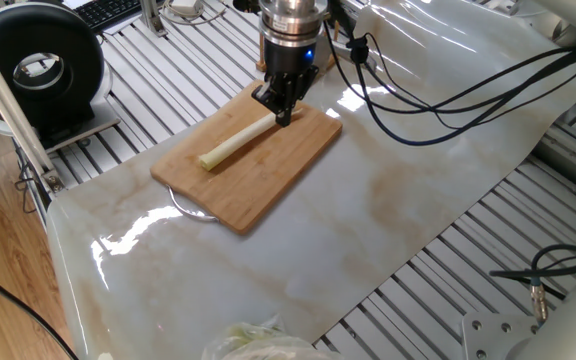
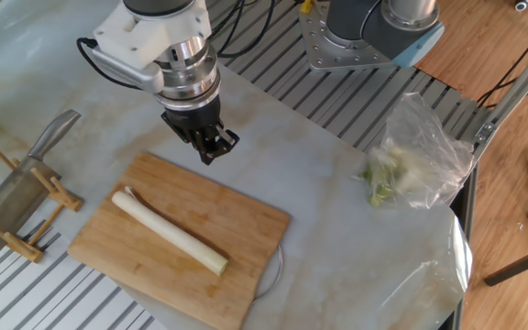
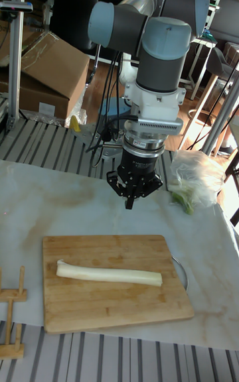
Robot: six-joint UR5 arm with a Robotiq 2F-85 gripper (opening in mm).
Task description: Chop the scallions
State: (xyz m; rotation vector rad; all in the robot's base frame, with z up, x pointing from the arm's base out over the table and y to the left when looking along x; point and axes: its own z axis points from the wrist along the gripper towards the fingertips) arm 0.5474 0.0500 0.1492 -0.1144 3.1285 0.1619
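One whole scallion (image 1: 236, 142) (image 2: 168, 233) (image 3: 108, 274), pale cream with a yellowish-green end, lies along the bamboo cutting board (image 1: 268, 175) (image 2: 241, 229) (image 3: 99, 309). My gripper (image 1: 281, 110) (image 2: 212, 149) (image 3: 130, 201) hangs above the board's far edge and clear of the stalk. It points down. Its fingers are shut together with nothing between them.
A cleaver (image 2: 21, 179) rests on a small wooden rack (image 2: 27, 240) (image 3: 10, 316) left of the board. A clear plastic bag of leafy greens (image 2: 411, 156) (image 3: 196, 183) (image 1: 248, 340) lies on the marble sheet. Black cables (image 1: 438, 95) trail behind the arm.
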